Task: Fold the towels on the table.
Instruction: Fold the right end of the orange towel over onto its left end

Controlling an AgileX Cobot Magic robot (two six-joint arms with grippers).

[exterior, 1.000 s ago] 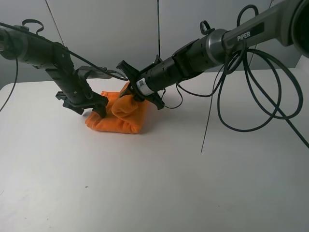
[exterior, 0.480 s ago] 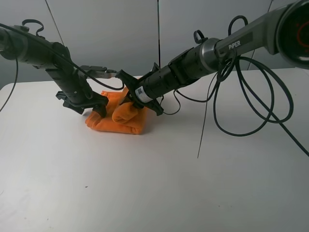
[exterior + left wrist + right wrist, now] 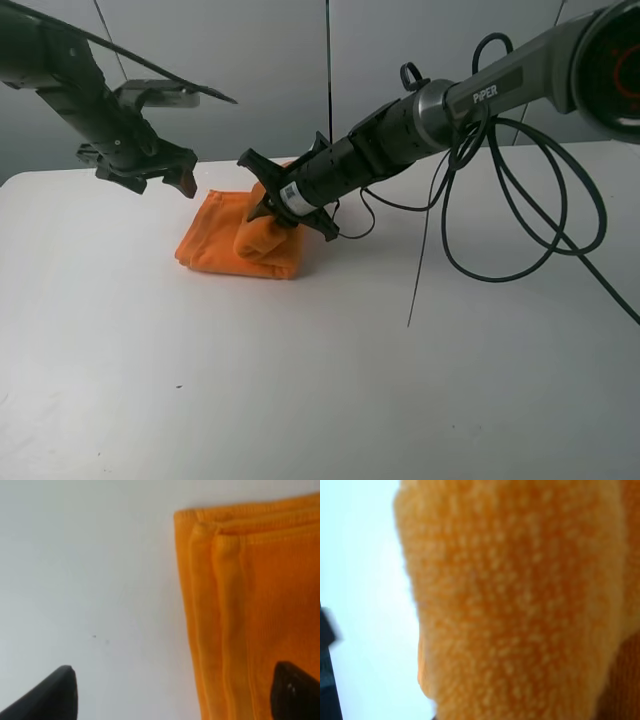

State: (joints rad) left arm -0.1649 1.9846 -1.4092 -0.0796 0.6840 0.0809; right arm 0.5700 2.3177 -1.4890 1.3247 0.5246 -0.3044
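The orange towel (image 3: 215, 238) lies folded in layers on the white table (image 3: 320, 380), left of centre. My right gripper (image 3: 262, 207) reaches in from the right and is shut on a raised roll of the towel at its right edge. The right wrist view is filled with blurred orange cloth (image 3: 520, 605). My left gripper (image 3: 155, 178) is open and empty, lifted above the table, up and left of the towel. In the left wrist view the towel's stacked hemmed corner (image 3: 250, 605) lies below the open left gripper (image 3: 175, 700), between its black fingertips (image 3: 55, 695). No label shows on the towel.
Black cables (image 3: 520, 200) hang from the right arm and loop over the table's right half. A thin cable (image 3: 425, 260) drops to the table just right of the towel. A grey wall stands behind the table's far edge.
My left gripper has let go of the towel's left edge and risen up and to the left. The towel's left part now lies flat. My right gripper still holds the roll, slightly lower.
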